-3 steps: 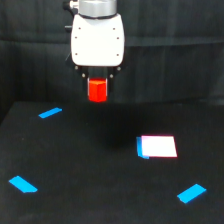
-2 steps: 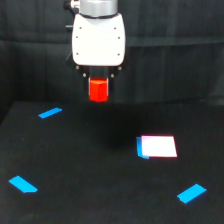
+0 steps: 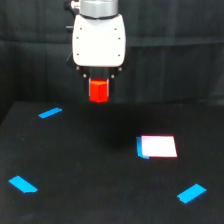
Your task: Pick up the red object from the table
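The red object (image 3: 99, 90) is a small bright red-orange block. It hangs under the white gripper body, well above the black table (image 3: 100, 180). My gripper (image 3: 99, 86) is shut on the red object; its dark fingers show only as thin edges at the object's sides. The gripper sits at the top middle of the exterior view, in front of the dark curtain.
A flat white-pink card with a blue edge (image 3: 157, 147) lies on the table at the exterior view's right. Blue tape strips lie at the left back (image 3: 50, 113), left front (image 3: 22, 184) and right front (image 3: 191, 193).
The gripper with the red object has stayed at about the same height. The card and the tape strips have not moved.
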Controlling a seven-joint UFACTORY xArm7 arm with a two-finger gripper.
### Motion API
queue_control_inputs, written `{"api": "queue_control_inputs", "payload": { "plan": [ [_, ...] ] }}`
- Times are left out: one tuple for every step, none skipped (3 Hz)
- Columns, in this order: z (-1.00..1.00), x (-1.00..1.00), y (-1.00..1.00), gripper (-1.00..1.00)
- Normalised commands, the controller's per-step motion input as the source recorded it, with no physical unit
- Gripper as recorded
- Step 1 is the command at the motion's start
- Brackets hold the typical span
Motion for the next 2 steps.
{"api": "queue_control_inputs", "payload": {
  "plan": [
    [-0.03, 0.06, -0.03, -1.00],
    [-0.10, 0.09, -0.05, -1.00]
  ]
}}
